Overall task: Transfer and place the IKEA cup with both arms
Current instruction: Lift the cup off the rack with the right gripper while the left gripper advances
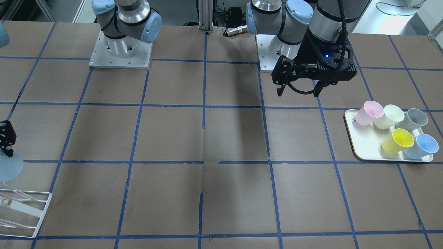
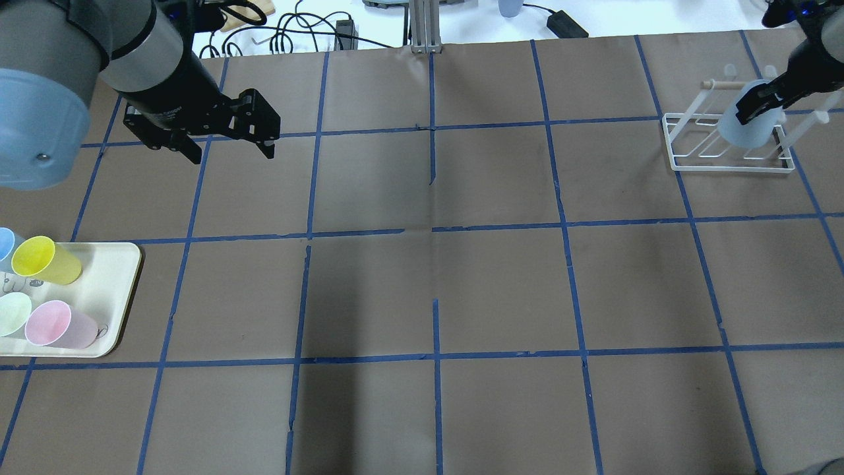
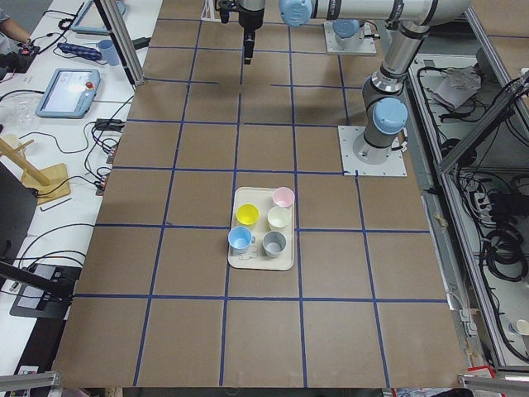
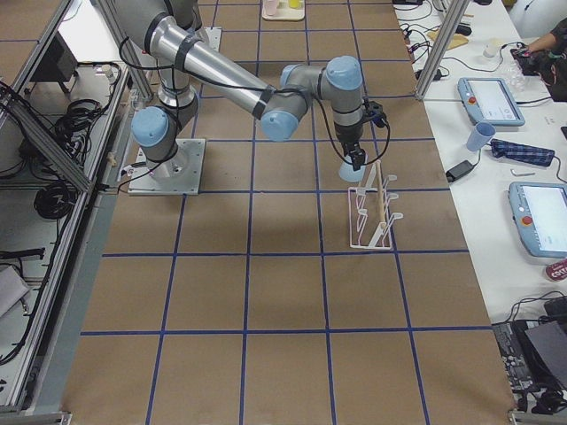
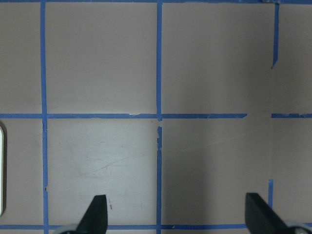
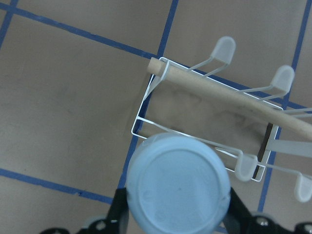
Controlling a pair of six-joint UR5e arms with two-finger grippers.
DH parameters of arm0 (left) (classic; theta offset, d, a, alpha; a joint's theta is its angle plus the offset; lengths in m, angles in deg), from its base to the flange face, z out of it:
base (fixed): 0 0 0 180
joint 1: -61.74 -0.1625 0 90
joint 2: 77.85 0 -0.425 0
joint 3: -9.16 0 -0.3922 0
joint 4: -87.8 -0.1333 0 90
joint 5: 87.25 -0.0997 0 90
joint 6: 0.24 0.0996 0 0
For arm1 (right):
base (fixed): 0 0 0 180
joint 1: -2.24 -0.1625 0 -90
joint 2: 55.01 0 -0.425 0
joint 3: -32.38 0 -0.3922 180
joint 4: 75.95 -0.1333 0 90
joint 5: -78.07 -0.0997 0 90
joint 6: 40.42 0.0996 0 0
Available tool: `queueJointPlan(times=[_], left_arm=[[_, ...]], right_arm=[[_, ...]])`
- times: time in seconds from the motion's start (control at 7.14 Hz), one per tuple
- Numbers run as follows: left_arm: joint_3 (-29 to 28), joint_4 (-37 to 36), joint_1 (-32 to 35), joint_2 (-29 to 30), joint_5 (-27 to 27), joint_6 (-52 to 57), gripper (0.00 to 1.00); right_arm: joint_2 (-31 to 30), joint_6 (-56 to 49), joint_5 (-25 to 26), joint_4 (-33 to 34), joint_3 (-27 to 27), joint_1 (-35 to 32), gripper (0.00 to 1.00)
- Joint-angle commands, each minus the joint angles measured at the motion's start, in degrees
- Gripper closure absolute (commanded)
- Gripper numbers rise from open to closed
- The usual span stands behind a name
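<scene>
My right gripper [image 2: 765, 100] is shut on the light-blue IKEA cup [image 2: 748, 126] and holds it mouth down, just above the white wire rack [image 2: 725, 162]. In the right wrist view the cup's base [image 6: 178, 187] fills the space between my fingers, over the rack's near corner [image 6: 146, 127]. Whether the cup touches a peg is not clear. The cup also shows in the front view [image 1: 8, 168] under that gripper [image 1: 7, 136]. My left gripper [image 2: 231, 150] is open and empty, high above bare table, also in the front view [image 1: 298, 92] and the left wrist view [image 5: 176, 210].
A cream tray [image 1: 356, 145] at my left holds a second light-blue cup [image 1: 423, 147], a yellow cup [image 1: 398, 140], a pink cup [image 1: 369, 112], a green cup [image 1: 389, 116] and a grey cup [image 1: 414, 119]. The rack has a wooden rod [image 6: 229, 95] and white pegs.
</scene>
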Motion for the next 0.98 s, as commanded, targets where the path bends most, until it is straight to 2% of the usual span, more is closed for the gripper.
queueJointPlan(times=[0.0, 0.14, 0.28, 0.56, 0.7, 0.84], left_arm=[[-0.18, 3.68, -3.68, -0.2, 8.41, -0.07, 0.0], [-0.01, 6.41, -7.8, -0.55, 17.26, -0.07, 0.0], [0.0, 8.61, -10.54, -0.64, 21.87, 0.02, 0.0], [0.08, 9.68, -11.62, -0.55, 26.47, 0.11, 0.0], [0.78, 10.47, -13.28, -0.55, 30.58, 0.45, 0.0], [3.05, 10.39, -16.08, -0.64, 35.93, 6.37, 0.0]], right_arm=[[-5.61, 0.0, -3.39, -7.55, -0.23, -1.09, 1.0], [-6.76, 0.09, -7.85, -10.54, -0.23, -2.49, 1.0], [-7.21, 0.44, -13.73, -13.09, -0.15, -4.33, 1.0], [-6.86, 2.88, -33.63, -21.94, 0.64, -5.41, 1.0], [-6.77, 6.64, -42.0, -24.69, 0.82, -5.58, 1.0], [-6.68, 9.55, -50.7, -28.72, 1.61, -6.37, 1.0]])
